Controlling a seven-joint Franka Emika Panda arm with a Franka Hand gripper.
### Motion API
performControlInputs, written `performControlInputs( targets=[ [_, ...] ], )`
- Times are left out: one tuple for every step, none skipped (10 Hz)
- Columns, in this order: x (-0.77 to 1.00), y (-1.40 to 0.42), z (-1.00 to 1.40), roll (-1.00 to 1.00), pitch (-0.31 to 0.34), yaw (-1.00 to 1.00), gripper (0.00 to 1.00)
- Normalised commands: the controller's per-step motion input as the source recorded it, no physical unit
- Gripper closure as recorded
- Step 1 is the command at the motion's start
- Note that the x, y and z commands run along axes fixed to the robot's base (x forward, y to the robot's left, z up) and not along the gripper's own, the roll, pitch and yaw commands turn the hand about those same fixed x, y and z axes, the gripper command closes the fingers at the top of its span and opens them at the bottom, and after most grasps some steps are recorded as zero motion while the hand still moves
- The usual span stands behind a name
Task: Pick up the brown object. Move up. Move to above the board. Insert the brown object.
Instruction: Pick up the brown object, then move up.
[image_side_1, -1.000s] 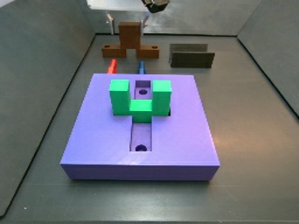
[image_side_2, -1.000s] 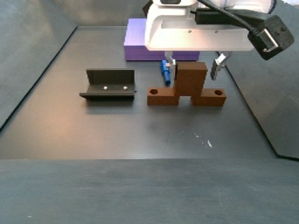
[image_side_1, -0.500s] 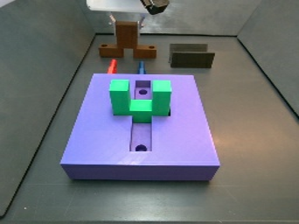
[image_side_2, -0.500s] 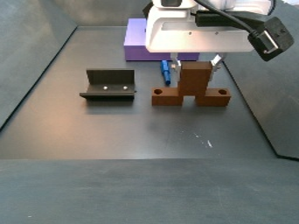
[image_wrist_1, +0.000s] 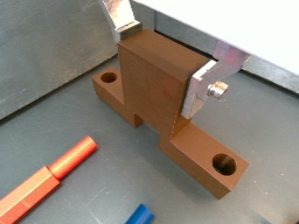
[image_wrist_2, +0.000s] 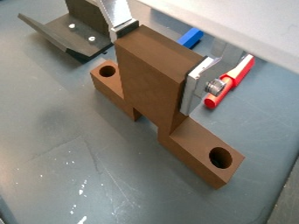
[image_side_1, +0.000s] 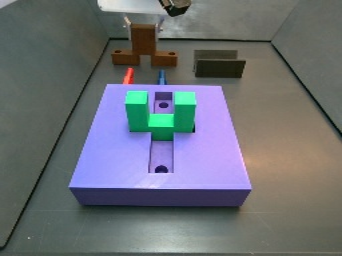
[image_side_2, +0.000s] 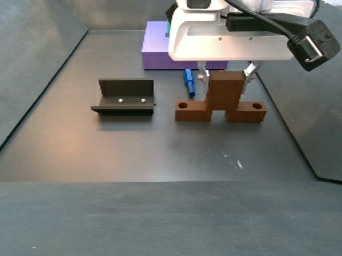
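The brown object is an orange-brown T-shaped block. Its thick stem points up and its long bar, with a round hole near each end, lies below. My gripper is shut on the stem, one silver finger on each side, as both wrist views show. In the side views the block rests on the floor beyond the far end of the board. The board is a big purple-blue slab with a central groove and a green U-shaped block.
The dark fixture stands on the floor beside the brown object and also shows in a side view. A red piece and a blue piece lie on the floor between the brown object and the board. Grey walls enclose the floor.
My gripper has shut on the brown object, and the block still rests on the floor. Nothing else has moved.
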Motion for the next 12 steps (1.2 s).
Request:
performControlInputs(
  targets=[
    [0.0, 0.0, 0.0, 0.0, 0.0, 0.0, 1.0],
    [0.0, 0.0, 0.0, 0.0, 0.0, 0.0, 1.0],
    [0.0, 0.0, 0.0, 0.0, 0.0, 0.0, 1.0],
    [0.0, 0.0, 0.0, 0.0, 0.0, 0.0, 1.0],
    [0.0, 0.0, 0.0, 0.0, 0.0, 0.0, 1.0],
    [0.0, 0.0, 0.0, 0.0, 0.0, 0.0, 1.0],
    [0.0, 0.0, 0.0, 0.0, 0.0, 0.0, 1.0],
    [0.0, 0.0, 0.0, 0.0, 0.0, 0.0, 1.0],
    [0.0, 0.0, 0.0, 0.0, 0.0, 0.0, 1.0],
    [0.0, 0.0, 0.0, 0.0, 0.0, 0.0, 1.0],
    [0.0, 0.0, 0.83, 0.0, 0.0, 0.0, 1.0],
    [-0.04, -0.02, 0.8, 0.0, 0.021, -0.04, 1.0]
  ],
)
